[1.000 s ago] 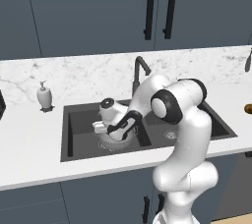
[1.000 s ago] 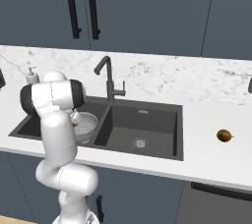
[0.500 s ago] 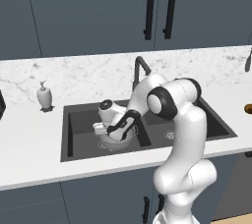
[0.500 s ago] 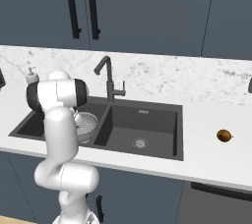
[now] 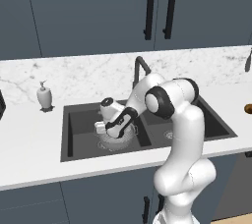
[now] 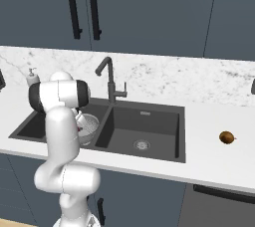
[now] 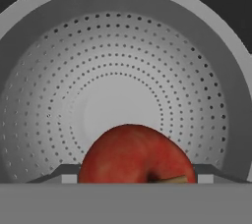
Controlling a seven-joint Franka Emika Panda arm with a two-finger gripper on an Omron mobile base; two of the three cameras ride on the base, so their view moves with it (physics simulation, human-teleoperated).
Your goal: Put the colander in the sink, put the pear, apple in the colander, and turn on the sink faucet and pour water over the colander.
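Observation:
The silver perforated colander [image 7: 123, 70] sits in the left basin of the dark double sink [image 5: 74, 120]; it also shows as the colander [image 5: 117, 142] and the colander [image 6: 88, 125] in the base views. My gripper [image 7: 134, 175] points down into it, shut on the red apple [image 7: 132, 155], which hangs just above the bowl's bottom. In the left base view the gripper [image 5: 106, 127] hovers over the colander's rim. The yellowish-brown pear [image 6: 226, 137] lies on the counter right of the sink. The dark sink faucet [image 5: 140, 68] stands behind the basins, with no water seen running.
A white soap dispenser [image 5: 44, 95] stands on the marble counter left of the sink. The right basin [image 6: 144, 131] holds only its round drain. Dark cabinets with black handles hang above the backsplash. My own arm crosses over the divider between the basins.
The arm's elbow has eased slightly left. The hand stays over the colander with the apple still held.

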